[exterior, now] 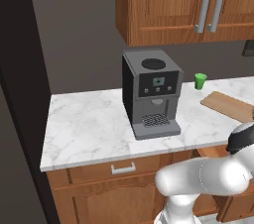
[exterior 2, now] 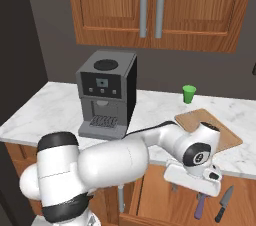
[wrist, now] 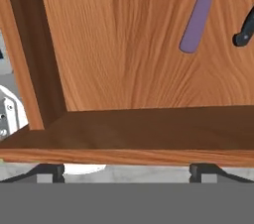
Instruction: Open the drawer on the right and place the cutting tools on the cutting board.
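The white arm bent forward and down at the right, wrist lowered; its end effector (wrist: 127,169) pointed downward, jaws spread wide, holding nothing.

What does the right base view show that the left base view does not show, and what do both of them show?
Right base view alone: the open drawer with a purple-handled tool and a black-handled knife inside, under the robot's hand. Left base view alone: a closed drawer front with a grey handle below the counter's left part. Both: the coffee machine, the green cup, the cutting board, the marble counter and the upper cabinet doors.
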You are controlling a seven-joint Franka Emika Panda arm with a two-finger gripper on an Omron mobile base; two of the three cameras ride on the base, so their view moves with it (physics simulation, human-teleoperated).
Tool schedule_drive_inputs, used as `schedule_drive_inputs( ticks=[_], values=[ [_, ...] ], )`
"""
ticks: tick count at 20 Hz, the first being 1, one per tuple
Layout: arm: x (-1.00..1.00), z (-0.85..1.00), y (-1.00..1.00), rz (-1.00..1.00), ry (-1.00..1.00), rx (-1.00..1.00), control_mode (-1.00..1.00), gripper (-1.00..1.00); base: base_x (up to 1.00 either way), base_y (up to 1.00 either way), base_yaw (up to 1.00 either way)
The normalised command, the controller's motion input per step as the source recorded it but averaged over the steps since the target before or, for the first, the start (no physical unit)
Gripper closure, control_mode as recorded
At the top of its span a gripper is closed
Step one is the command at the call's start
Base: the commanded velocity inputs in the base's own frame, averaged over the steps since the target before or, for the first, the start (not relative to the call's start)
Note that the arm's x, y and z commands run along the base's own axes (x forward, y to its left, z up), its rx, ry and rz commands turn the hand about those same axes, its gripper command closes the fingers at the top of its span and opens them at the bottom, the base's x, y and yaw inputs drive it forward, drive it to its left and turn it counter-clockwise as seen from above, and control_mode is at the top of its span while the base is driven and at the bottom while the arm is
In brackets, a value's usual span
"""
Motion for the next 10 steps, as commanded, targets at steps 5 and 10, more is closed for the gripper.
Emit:
schedule_drive_inputs(
  ticks=[5,10],
  values=[
    [-0.02,-0.49,0.16,-0.13,-0.12,-0.01,-1.00,-1.00,0.00,0.00,0.00],
    [-0.05,-0.52,0.11,-0.16,-0.06,-0.07,-1.00,-1.00,0.00,0.00,0.00]
  ],
)
